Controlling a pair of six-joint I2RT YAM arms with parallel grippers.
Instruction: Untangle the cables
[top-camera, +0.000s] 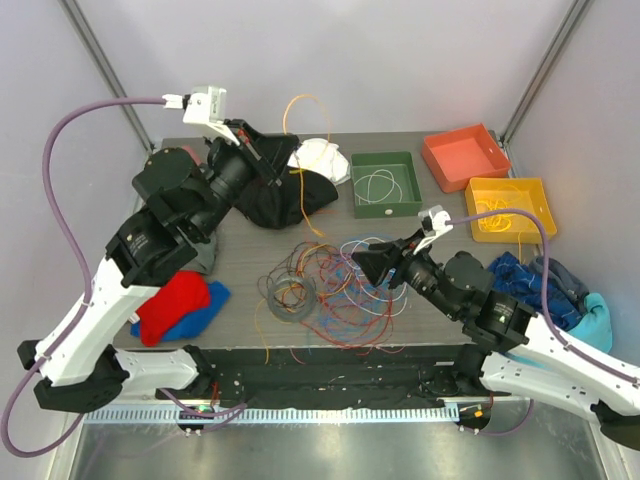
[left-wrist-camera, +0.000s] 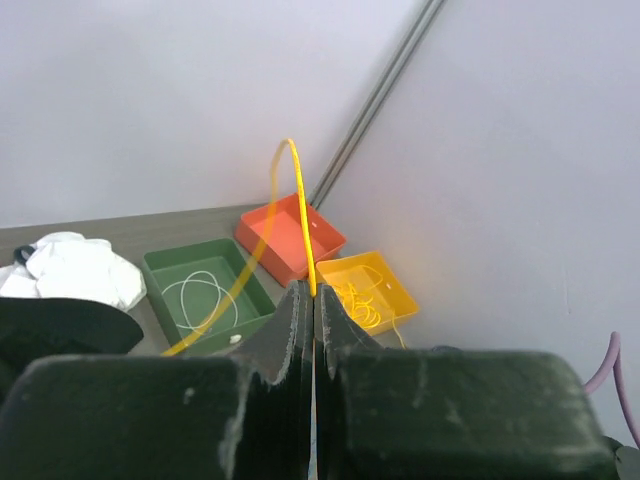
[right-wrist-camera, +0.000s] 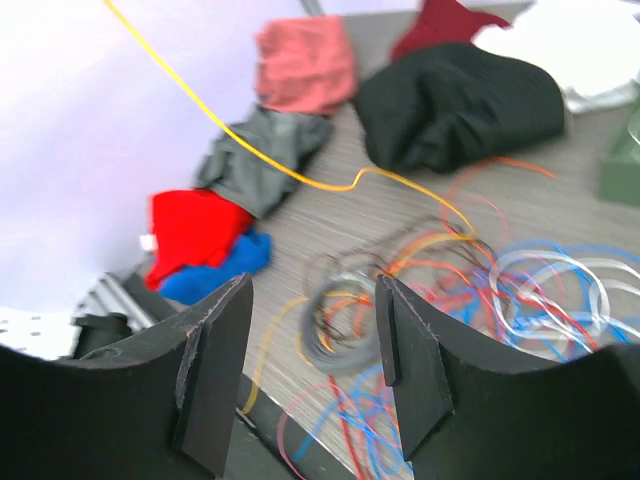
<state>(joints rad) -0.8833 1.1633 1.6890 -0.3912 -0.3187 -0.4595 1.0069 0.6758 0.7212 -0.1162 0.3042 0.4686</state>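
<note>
A tangle of cables (top-camera: 335, 285) in red, blue, orange and white lies at the table's middle, with a grey coil (top-camera: 290, 297) at its left. My left gripper (top-camera: 280, 158) is raised at the back left and shut on a yellow cable (top-camera: 300, 105), which arcs up and then runs down to the tangle. In the left wrist view the yellow cable (left-wrist-camera: 300, 210) rises from between the closed jaws (left-wrist-camera: 313, 292). My right gripper (top-camera: 362, 262) is open and empty well above the tangle's right side. In the right wrist view its jaws (right-wrist-camera: 315, 305) stand wide over the grey coil (right-wrist-camera: 335, 325).
A green bin (top-camera: 386, 157) holds a white cable, an orange-red bin (top-camera: 465, 158) stands beside it, and a yellow bin (top-camera: 510, 187) holds yellow cables. Black cloth (top-camera: 285, 200), white cloth (top-camera: 320, 155), red and blue cloth (top-camera: 175, 305), and blue cloth (top-camera: 560, 285) lie around.
</note>
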